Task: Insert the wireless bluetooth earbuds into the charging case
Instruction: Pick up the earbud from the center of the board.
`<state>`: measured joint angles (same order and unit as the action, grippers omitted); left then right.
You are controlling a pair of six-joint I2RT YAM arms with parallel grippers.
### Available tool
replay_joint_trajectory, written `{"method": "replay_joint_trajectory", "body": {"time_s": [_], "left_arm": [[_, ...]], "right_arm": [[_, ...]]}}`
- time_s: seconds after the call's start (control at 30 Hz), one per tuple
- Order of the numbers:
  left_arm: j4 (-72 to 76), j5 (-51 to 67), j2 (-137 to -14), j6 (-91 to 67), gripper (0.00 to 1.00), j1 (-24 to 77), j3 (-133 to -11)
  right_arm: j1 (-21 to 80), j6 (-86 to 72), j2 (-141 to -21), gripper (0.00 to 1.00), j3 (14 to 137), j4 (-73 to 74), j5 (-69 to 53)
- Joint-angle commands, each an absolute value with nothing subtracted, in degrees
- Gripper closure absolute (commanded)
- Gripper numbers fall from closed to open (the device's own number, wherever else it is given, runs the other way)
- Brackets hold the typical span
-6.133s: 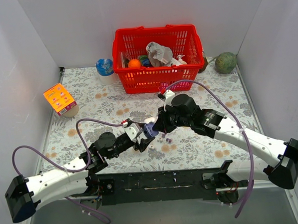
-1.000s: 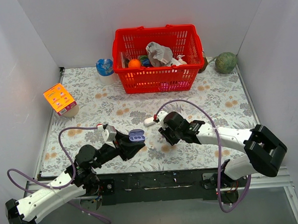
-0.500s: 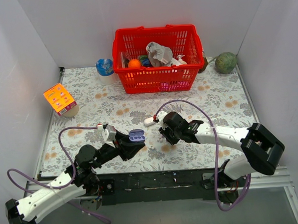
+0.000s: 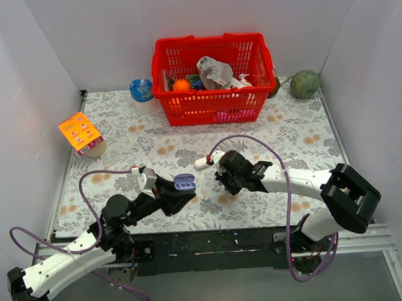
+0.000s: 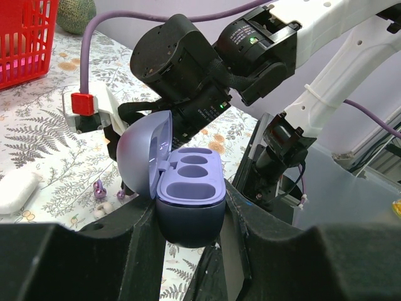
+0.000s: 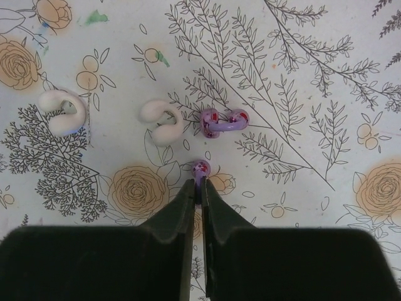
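My left gripper (image 4: 182, 190) is shut on the charging case (image 5: 190, 199), a lavender shell held upright with its lid open and its wells empty; it also shows in the top view (image 4: 184, 182). My right gripper (image 6: 197, 188) is down on the mat, shut on the stem of a purple earbud (image 6: 200, 168). A second purple earbud (image 6: 222, 120) and two whitish buds (image 6: 161, 120) (image 6: 62, 111) lie just beyond it. In the top view the right gripper (image 4: 219, 183) is to the right of the case, apart from it.
A white oval shell (image 4: 201, 162) lies on the flowered mat behind the grippers. A red basket (image 4: 214, 79) of objects stands at the back, with a blue-white cup (image 4: 142, 91) to its left, an orange box (image 4: 81, 133) far left and a green ball (image 4: 305, 84) at the back right.
Since six seconds ago the left gripper has drawn back left with the case, and the right gripper has come down to the buds. Over the last second almost nothing moved.
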<state>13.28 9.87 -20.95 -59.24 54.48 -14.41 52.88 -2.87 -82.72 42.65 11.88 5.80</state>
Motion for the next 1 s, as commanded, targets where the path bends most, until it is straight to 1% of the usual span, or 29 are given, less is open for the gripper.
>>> {"method": "replay_joint_trajectory", "body": {"time_s": [0.0,0.03,0.07,0.13,0.27,0.33,0.37,0.4,0.47,0.5,0.53,0.6,0.7,0.73,0.77,0.83,0.9,0.97], "left_arm": [[13.97,10.28,-21.27,-59.33,1.0,54.32,-15.73],[13.97,10.37,-21.27,-59.33,1.0,54.23,-15.82],[13.97,10.28,-21.27,-59.24,1.0,54.32,-15.91],[13.8,10.28,-21.18,-59.24,1.0,54.32,-16.0],[14.06,9.67,-21.01,-58.97,1.0,54.32,-16.17],[15.02,9.67,-21.01,-58.36,1.0,54.32,-16.08],[16.6,9.84,-21.18,-58.1,1.0,54.23,-15.91],[17.57,10.28,-21.36,-57.57,1.0,54.32,-15.65],[21.51,11.68,-22.41,-56.08,1.0,54.23,-14.86],[23.36,14.91,-23.02,-55.9,1.0,54.23,-14.51],[24.94,17.03,-25.2,-55.55,1.0,54.23,-14.24],[28.29,22.11,-28.2,-55.9,1.0,54.14,-15.11],[32.95,28.71,-36.01,-58.0,1.0,53.09,-17.04],[34.44,33.35,-37.95,-58.96,1.0,52.65,-17.49],[37.41,36.53,-42.15,-61.32,1.0,51.34,-18.01],[40.5,44.07,-46.12,-63.88,1.0,49.93,-19.86],[43.41,47.8,-51.82,-67.04,1.0,48.17,-21.52],[43.33,50.61,-54.66,-67.76,1.0,47.64,-24.34]], "right_arm": [[52.65,-3.51,-82.09,0.91,43.77,11.25,6.41],[52.65,-3.78,-80.61,0.93,43.77,11.34,6.85],[52.65,-4.74,-79.55,0.99,43.94,11.42,7.29],[52.65,-5.97,-75.7,0.99,44.82,13.0,9.66],[52.65,-8.52,-67.34,0.99,48.59,16.78,9.85],[52.65,-9.05,-62.35,0.99,50.26,19.06,5.21],[52.65,-9.23,-60.92,0.99,51.58,19.86,2.92],[52.65,-9.23,-59.6,0.99,54.12,20.99,-2.32],[52.73,-8.71,-56.87,0.99,57.12,24.59,-7.0],[52.65,-8.27,-56.26,0.99,60.52,26.26,-11.38],[52.65,-8.0,-55.29,0.99,62.04,27.76,-12.82],[52.65,-7.12,-54.23,0.99,64.85,31.98,-14.67],[52.73,-5.37,-51.95,0.99,69.42,36.46,-16.95],[52.73,-4.93,-50.99,0.99,71.0,37.52,-18.09],[52.73,-4.23,-50.54,0.99,71.62,38.31,-18.98],[52.73,-3.52,-50.01,0.99,72.77,40.51,-22.22],[52.73,-3.34,-49.75,0.99,73.74,41.31,-24.51],[52.73,-3.69,-49.04,0.99,73.83,41.4,-25.57]]}}
